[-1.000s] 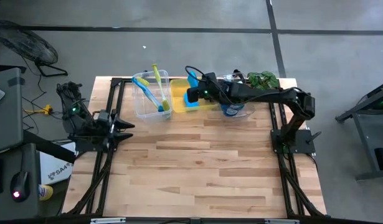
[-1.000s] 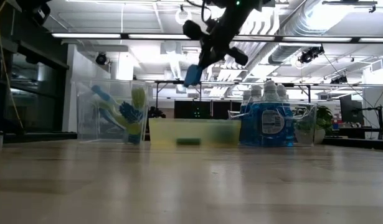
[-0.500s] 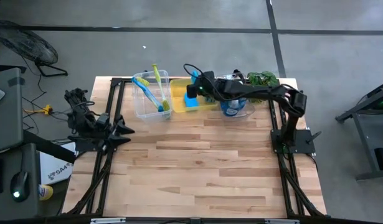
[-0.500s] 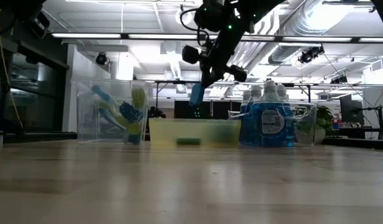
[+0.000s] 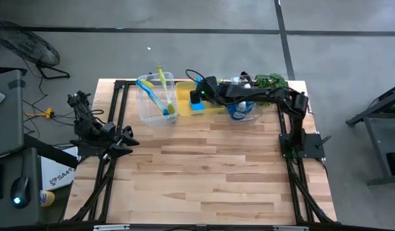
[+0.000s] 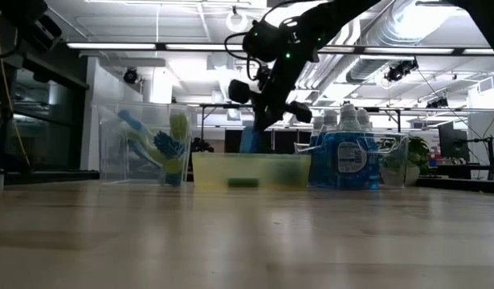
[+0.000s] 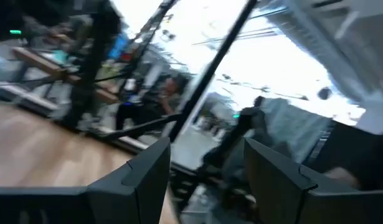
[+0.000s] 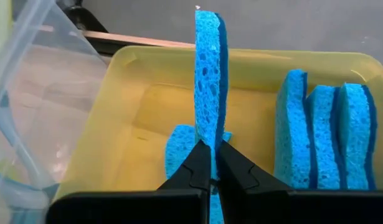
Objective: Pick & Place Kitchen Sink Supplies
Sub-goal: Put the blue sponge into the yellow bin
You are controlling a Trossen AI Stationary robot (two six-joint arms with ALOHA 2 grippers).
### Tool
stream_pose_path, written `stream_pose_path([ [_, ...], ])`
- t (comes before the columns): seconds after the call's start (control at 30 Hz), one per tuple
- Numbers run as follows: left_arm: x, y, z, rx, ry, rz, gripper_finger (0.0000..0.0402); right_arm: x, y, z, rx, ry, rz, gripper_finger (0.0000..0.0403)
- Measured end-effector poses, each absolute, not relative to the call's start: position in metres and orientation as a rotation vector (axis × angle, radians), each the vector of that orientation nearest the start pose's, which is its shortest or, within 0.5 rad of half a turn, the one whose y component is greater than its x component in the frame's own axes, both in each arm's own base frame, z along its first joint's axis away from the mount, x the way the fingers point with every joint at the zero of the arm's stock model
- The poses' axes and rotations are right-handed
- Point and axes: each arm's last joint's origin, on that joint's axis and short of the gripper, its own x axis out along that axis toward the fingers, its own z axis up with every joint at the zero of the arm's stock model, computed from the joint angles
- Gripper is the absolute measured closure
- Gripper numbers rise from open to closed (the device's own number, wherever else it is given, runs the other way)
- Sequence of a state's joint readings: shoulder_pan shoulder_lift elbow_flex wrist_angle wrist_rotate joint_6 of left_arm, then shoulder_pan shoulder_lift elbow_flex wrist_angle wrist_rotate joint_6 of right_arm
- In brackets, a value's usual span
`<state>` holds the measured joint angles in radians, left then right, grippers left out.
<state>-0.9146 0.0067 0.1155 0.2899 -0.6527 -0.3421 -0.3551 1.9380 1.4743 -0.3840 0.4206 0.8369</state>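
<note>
R end effector (image 8: 213, 163) w/ sponge (image 8: 208, 81) lowered into yellow bin (image 8: 110, 118).

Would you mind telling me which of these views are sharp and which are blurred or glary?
Left wrist view: smeared by motion blur, with bright glare overhead. Low view: the near tabletop is out of focus and the ceiling lights glare. Right wrist view: sharp on the blue sponge pinched upright in the right end effector over the yellow bin. High view: evenly lit.

The wooden counter (image 5: 203, 173) carried a clear bin (image 5: 155, 102), a yellow bin (image 5: 184, 106), another clear bin (image 5: 245, 114) and a plant (image 5: 271, 82) along its far edge.
</note>
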Motion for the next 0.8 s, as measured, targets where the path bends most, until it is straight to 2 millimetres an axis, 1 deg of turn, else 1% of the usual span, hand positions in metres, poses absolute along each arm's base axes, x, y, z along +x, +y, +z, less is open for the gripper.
stream_pose_path([
  [0.1, 0.061, -0.052, 0.222, -0.631, -0.253, -0.337, 0.0202, 0.393, -0.159, 0.219, 0.709, 0.522, -1.056, 0.0402],
  [0.33, 0.066, -0.053, 0.207, -0.667, -0.270, -0.307, 0.0204, 0.386, -0.164, 0.214, 0.687, 0.577, -1.108, 0.0402],
  [0.4, 0.067, -0.052, 0.206, -0.680, -0.276, -0.290, 0.0211, 0.385, -0.165, 0.214, 0.683, 0.584, -1.112, 0.0402],
  [0.6, 0.073, -0.046, 0.206, -0.639, -0.304, -0.275, 0.0241, 0.384, -0.169, 0.214, 0.686, 0.582, -1.121, 0.0402],
  [0.8, 0.080, -0.039, 0.202, -0.594, -0.297, -0.248, 0.0268, 0.383, -0.169, 0.213, 0.689, 0.591, -1.120, 0.0402],
])
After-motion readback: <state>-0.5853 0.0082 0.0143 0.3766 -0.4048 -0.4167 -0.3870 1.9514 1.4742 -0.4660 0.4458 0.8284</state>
